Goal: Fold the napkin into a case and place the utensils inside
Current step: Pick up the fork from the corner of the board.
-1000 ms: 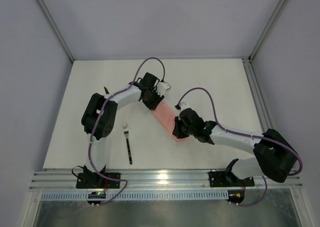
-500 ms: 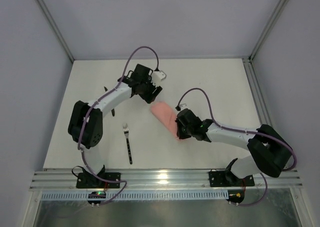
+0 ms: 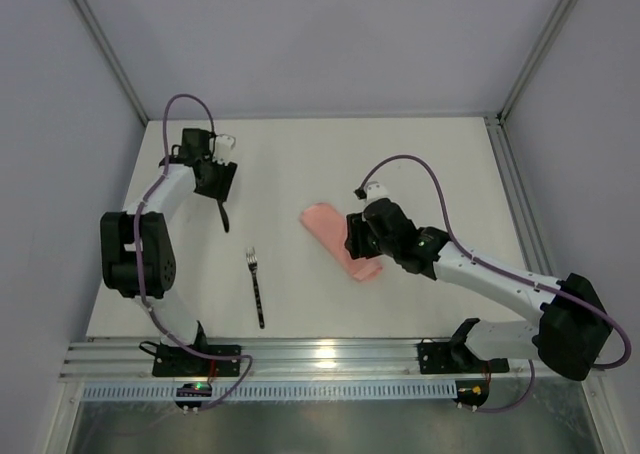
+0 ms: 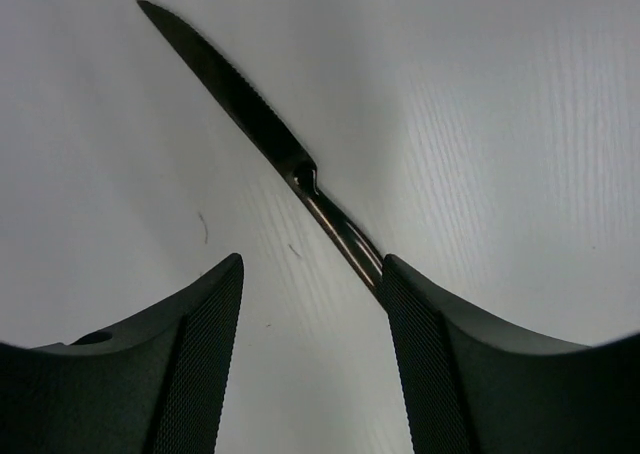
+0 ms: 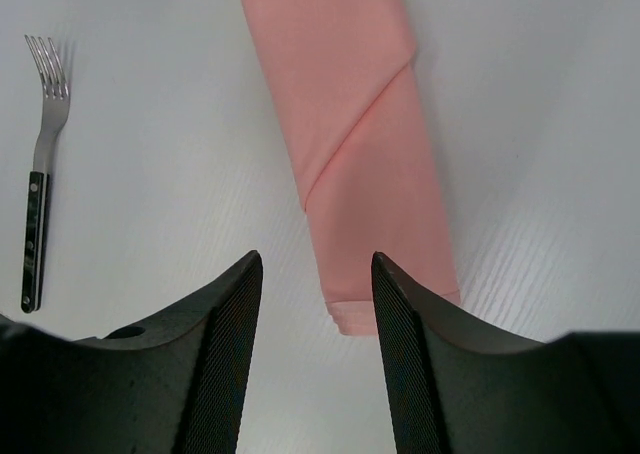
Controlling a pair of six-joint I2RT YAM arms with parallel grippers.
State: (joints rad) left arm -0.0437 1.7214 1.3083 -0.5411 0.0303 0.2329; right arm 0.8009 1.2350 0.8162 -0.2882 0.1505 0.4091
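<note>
**Knife pickup: centre your left pincer on the handle before you close.**

Your left pincer [image 4: 310,264] hangs with its jaws apart over the knife [image 4: 260,114]. The handle runs off-centre, close against the finger on the right of the wrist view. Shift until the handle sits midway, lower so both pads straddle it, then close; a slim piece lying flat on the bench [image 3: 420,164] probably slips from a skewed pinch. The case [image 5: 360,144] lies folded mid-bench with its diagonal pocket edge showing. Your right pincer [image 5: 315,259] is above its near end, jaws apart, holding nothing, and may crowd the pocket. The fork [image 3: 256,286] lies between knife and case, so carry the knife clear of it.
</note>
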